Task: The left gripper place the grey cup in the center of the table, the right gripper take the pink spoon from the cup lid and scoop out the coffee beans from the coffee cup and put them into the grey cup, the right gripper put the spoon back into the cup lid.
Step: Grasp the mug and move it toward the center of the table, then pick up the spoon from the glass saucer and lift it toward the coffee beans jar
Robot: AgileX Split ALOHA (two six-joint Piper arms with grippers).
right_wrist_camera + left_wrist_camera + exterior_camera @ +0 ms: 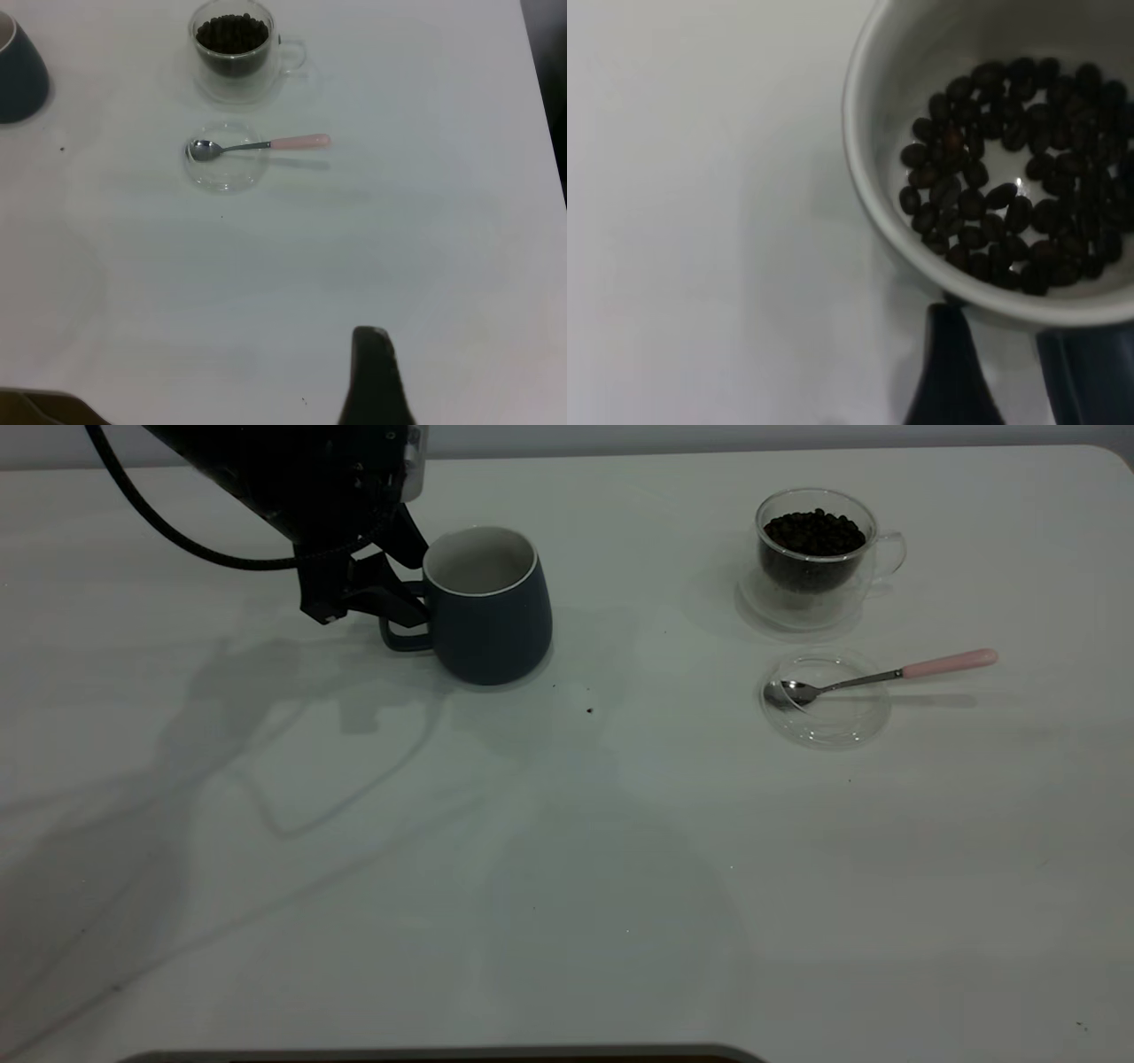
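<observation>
The grey cup (489, 607) stands on the table (567, 850), left of its middle. Coffee beans (1010, 177) cover its white bottom in the left wrist view. My left gripper (423, 592) is at the cup's handle (400, 638), open. One finger (948, 372) stands a small gap away from the handle (1090, 372). The coffee cup (815, 558), full of beans (813, 533), sits at the far right. In front of it lies the cup lid (826, 707), with the pink spoon (886, 675) resting bowl-down in it. A part of my right gripper (373, 376) shows far in front of these.
A few dark specks (589, 710) lie on the table in front of the grey cup. The left arm's black cable (168, 536) hangs over the far left. The table's right edge (545, 133) runs well away from the coffee cup's side.
</observation>
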